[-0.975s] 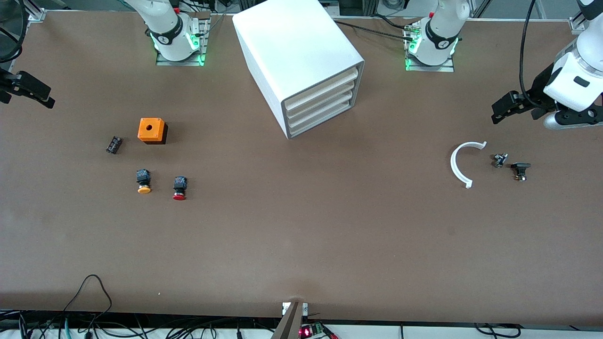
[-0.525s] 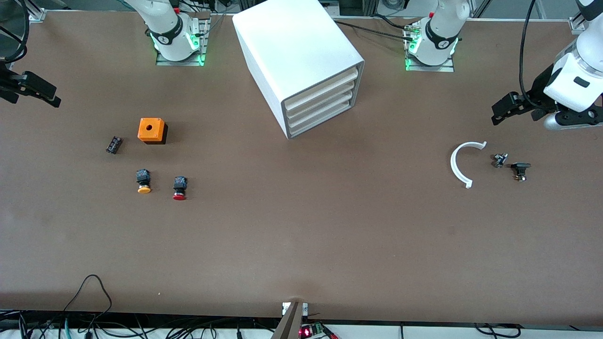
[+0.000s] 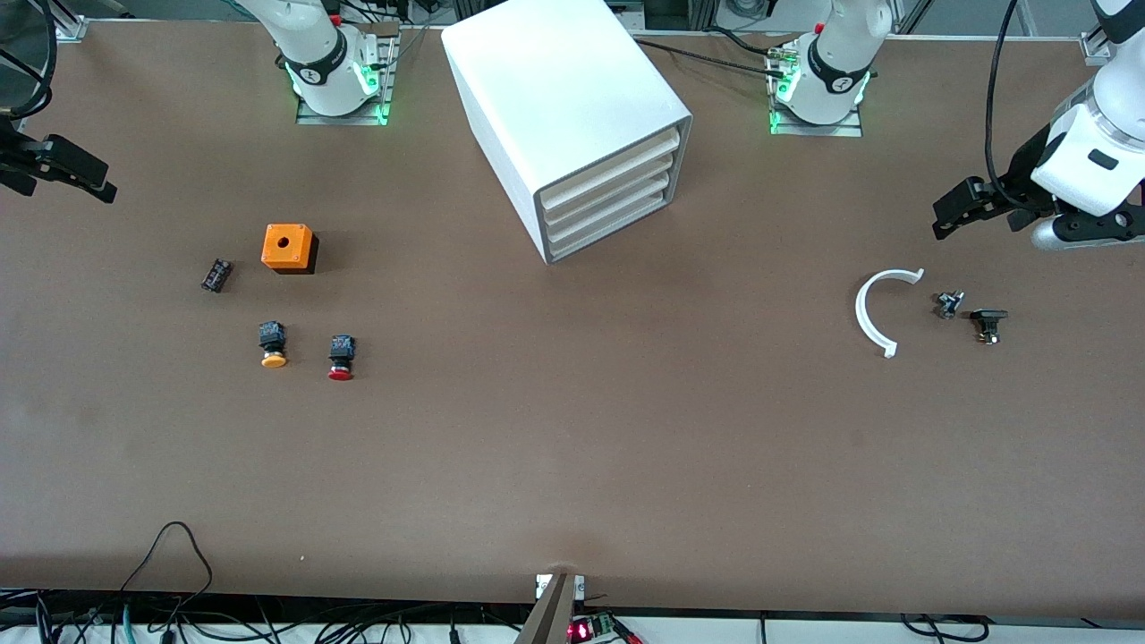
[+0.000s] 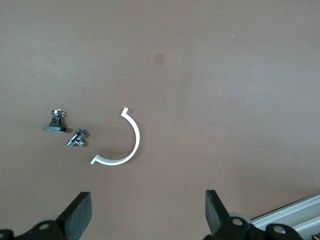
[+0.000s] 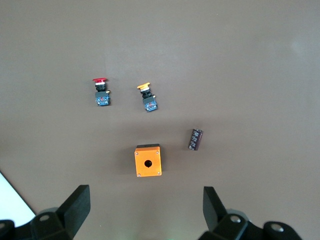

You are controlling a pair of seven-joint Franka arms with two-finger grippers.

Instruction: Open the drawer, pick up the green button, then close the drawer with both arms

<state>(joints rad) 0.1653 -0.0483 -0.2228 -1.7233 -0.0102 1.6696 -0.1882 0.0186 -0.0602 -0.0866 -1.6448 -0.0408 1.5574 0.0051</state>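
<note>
1. The drawer (image 3: 609, 229) is the lowest of four cream fronts on the white cabinet (image 3: 555, 98), and it is fully closed. The cabinet stands on the brown worktop (image 3: 572, 447) roughly midway between the two arm bases, its drawer fronts angled toward the left arm's end.
2. The green button is not visible in any view. It is presumably inside the closed drawer, but nothing confirms that.
3. The left gripper (image 3: 950, 215) hangs over the worktop near the left arm's end, above a white curved clip (image 3: 872, 313), a small metal fitting (image 3: 948, 304) and a black part (image 3: 988, 322). In the left wrist view its fingers (image 4: 80, 214) stand wide apart and hold nothing.
4. The right gripper (image 3: 76, 174) hangs at the right arm's end of the worktop, over bare worktop beside the orange box (image 3: 288, 247), with the fingers (image 5: 77, 205) likewise spread and empty. A dark cylinder (image 5: 195, 139), a yellow-capped button (image 5: 147, 97) and a red-capped button (image 5: 101, 92) lie below it in its wrist view.
5. Both sets of fingers are well apart from the drawer. Its front runs long and flat, facing the left arm's end, so the left fingers seem better placed for pulling it open.
6. The task appears to be at its very start.
</note>
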